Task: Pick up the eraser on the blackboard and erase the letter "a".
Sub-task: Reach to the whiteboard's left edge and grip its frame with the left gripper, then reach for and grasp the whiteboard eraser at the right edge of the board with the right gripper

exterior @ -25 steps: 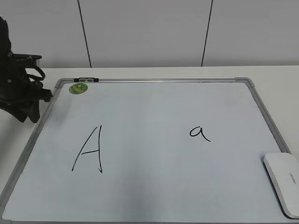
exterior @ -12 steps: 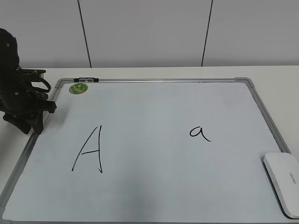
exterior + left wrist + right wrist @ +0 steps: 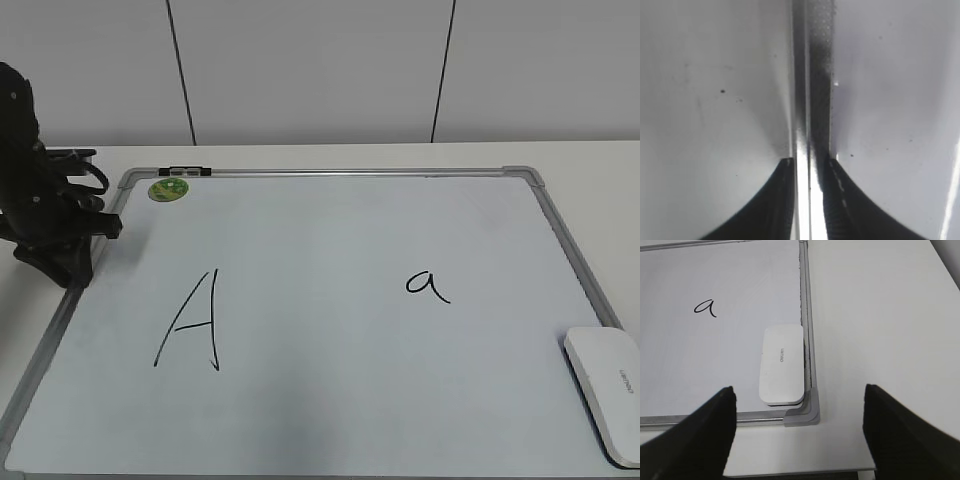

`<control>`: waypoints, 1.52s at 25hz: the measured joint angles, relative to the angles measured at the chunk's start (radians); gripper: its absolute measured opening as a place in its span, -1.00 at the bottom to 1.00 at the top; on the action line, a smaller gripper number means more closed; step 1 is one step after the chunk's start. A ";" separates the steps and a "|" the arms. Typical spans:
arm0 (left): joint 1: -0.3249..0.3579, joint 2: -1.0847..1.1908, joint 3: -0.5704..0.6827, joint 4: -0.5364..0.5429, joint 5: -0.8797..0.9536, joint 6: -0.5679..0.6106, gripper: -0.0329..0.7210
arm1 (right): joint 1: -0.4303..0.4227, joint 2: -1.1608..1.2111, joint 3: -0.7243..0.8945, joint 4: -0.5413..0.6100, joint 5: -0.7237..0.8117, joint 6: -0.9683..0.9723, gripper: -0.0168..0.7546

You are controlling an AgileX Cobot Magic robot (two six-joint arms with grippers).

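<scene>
Lying beside the frame (image 3: 807, 330), the eraser (image 3: 782, 363).

White eraser (image 3: 782, 364) flat in blackboard (image 3: 330, 410) corner — small black letter "a" (image 3: 427, 286) intact, well apart.

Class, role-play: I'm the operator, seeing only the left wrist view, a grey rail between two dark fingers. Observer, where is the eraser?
Observer: The white glossy plastic eraser lies in the grey-framed whiteboard's near right corner.
Operator: Is the small letter gone?
Observer: No, the black handwritten lowercase "a" is intact, left of the eraser.
Operator: And the right end effector?
Observer: The right end effector is open, eraser ahead between its fingers, untouched.
</scene>
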 joint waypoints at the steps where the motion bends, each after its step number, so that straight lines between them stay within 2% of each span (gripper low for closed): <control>1: 0.000 0.000 0.000 0.000 0.000 0.000 -0.65 | 0.000 0.000 0.000 0.000 0.000 0.000 0.56; 4: 0.000 0.000 0.000 -0.002 0.000 -0.002 -0.83 | 0.000 0.000 0.000 0.000 0.000 0.000 0.56; 11: 0.001 0.000 0.000 -0.002 0.000 -0.006 -0.84 | 0.000 0.044 -0.004 0.004 0.002 0.000 0.56; 18: 0.001 0.000 0.000 -0.001 0.000 -0.006 -0.83 | 0.000 0.399 -0.054 0.036 0.024 0.000 0.56; 20: 0.001 0.000 0.000 -0.001 0.000 -0.006 -0.83 | 0.000 0.564 -0.086 0.043 0.041 0.000 0.56; 26: 0.001 0.000 0.000 -0.001 0.002 -0.006 -0.83 | 0.000 0.851 -0.166 0.133 0.037 -0.034 0.56; 38: 0.001 0.000 0.000 -0.004 0.002 -0.006 -0.81 | 0.000 1.216 -0.278 0.149 -0.041 -0.059 0.57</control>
